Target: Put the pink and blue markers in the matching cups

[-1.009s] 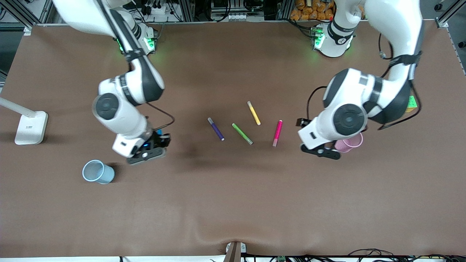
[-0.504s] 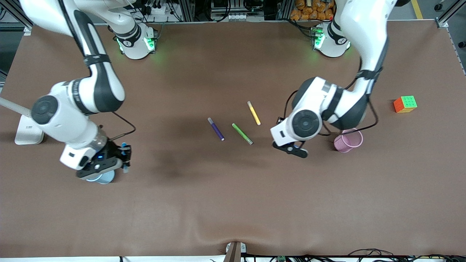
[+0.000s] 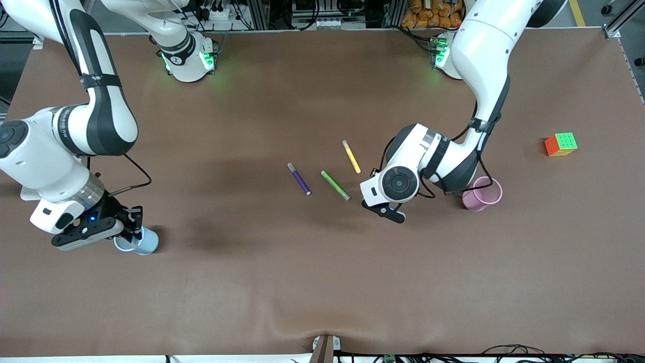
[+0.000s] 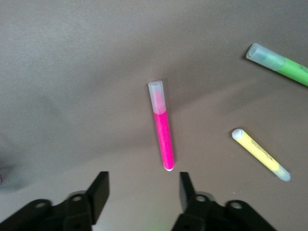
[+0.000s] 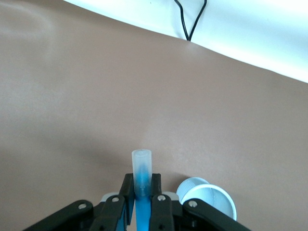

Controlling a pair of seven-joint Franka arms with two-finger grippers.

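Right gripper [image 3: 132,225] is pinched tight on the blue marker [image 5: 142,179], pale cap end poking out past the fingertips, body running back between the pads. It hangs well above the blue cup [image 3: 137,242], which stands at the right arm's end of the table.

Left gripper [image 3: 392,210] is low over the pink marker [image 4: 162,134], jaws spread apart with nothing between them; the marker's butt end sits just ahead of the gap. The front view hides the marker under the wrist, so its exact offset is probably small, but check it. The pink cup [image 3: 482,194] stands beside that spot, toward the left arm's end.

Handling: you're dealing with light, stiff, smooth plastic barrels that likely roll if nudged. Grip the pink one across the coloured barrel mid-length, not on the cap. The cups look thin and tippy, so drop the markers in without touching a wall.
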